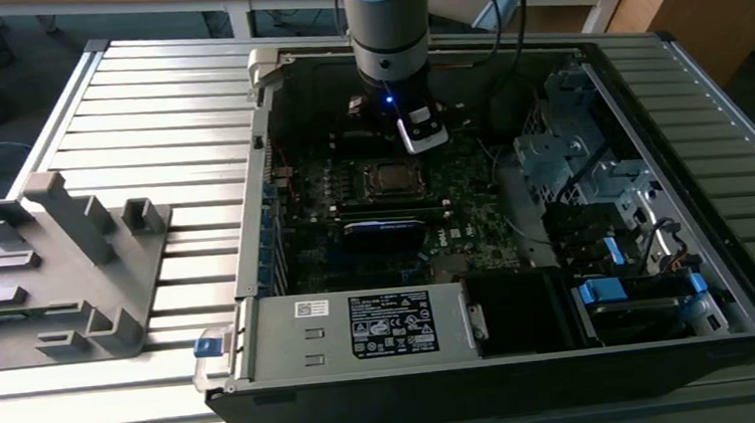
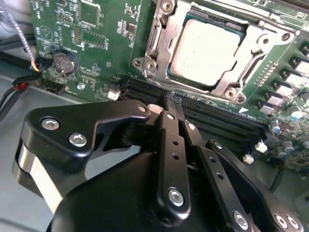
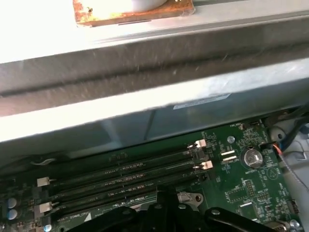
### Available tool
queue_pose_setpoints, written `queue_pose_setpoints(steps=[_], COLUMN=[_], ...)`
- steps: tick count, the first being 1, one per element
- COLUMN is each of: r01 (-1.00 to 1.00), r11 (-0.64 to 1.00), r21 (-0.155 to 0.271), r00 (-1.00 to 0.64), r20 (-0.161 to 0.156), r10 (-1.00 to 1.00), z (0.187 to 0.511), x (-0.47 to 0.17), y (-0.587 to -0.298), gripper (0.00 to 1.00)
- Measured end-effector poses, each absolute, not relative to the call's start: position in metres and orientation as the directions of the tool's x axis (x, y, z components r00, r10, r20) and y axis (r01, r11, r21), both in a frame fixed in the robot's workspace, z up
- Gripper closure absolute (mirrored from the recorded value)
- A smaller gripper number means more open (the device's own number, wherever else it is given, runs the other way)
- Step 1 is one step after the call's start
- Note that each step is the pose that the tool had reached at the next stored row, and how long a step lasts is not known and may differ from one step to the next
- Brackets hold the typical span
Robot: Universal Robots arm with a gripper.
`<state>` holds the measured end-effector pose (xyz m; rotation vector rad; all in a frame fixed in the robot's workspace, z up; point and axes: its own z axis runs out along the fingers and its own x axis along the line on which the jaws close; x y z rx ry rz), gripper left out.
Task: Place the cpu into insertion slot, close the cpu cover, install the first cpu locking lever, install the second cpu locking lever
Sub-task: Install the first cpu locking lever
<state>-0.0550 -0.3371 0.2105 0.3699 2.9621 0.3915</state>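
The open computer case (image 1: 515, 262) lies flat on the slatted metal table (image 1: 144, 108), filling most of the exterior view, its far wall cut off behind the arm (image 1: 388, 21). At the case's nine o'clock in that view sits a grey plastic fixture (image 1: 55, 269), partly clipped by the frame edge. Inside, the green motherboard (image 2: 96, 43) spreads out, with black memory slots (image 2: 193, 104) running across it, seen in both wrist views.

The gripper (image 2: 171, 102) hangs low over those slots, its black fingers (image 2: 169, 140) pressed together with nothing between them; the tips are hard to make out against the dark slots.

Just past the fingertips in the second wrist view lies the insertion slot (image 2: 154, 53), and the cpu (image 2: 207, 50) sits in it, dull grey top showing. The cpu cover (image 2: 231, 84) is down around the chip, framing it; the far edge is cut off. In the exterior view the socket is only a small dark square at the arm's six o'clock. A coin cell battery (image 2: 63, 62) sits on the board, well apart from the socket.
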Motion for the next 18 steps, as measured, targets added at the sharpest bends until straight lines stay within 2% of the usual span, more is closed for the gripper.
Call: queue_pose_setpoints(steps=[5,14,16,18], r01=[0.224,0.226,0.226,0.226], r11=[0.936,0.966,0.969,0.969], r21=[0.270,0.123,0.102,0.100], r00=[-0.961,-0.962,-0.963,-0.963], r20=[-0.097,-0.127,-0.129,-0.129], r10=[0.258,0.241,0.238,0.238], z=[0.2108,0.2108,0.2108,0.2108], x=[-0.0550,-0.0550,-0.0548,-0.0547], y=[-0.3371,-0.3371,-0.3371,-0.3371], gripper=[0.89,0.89,0.89,0.89])
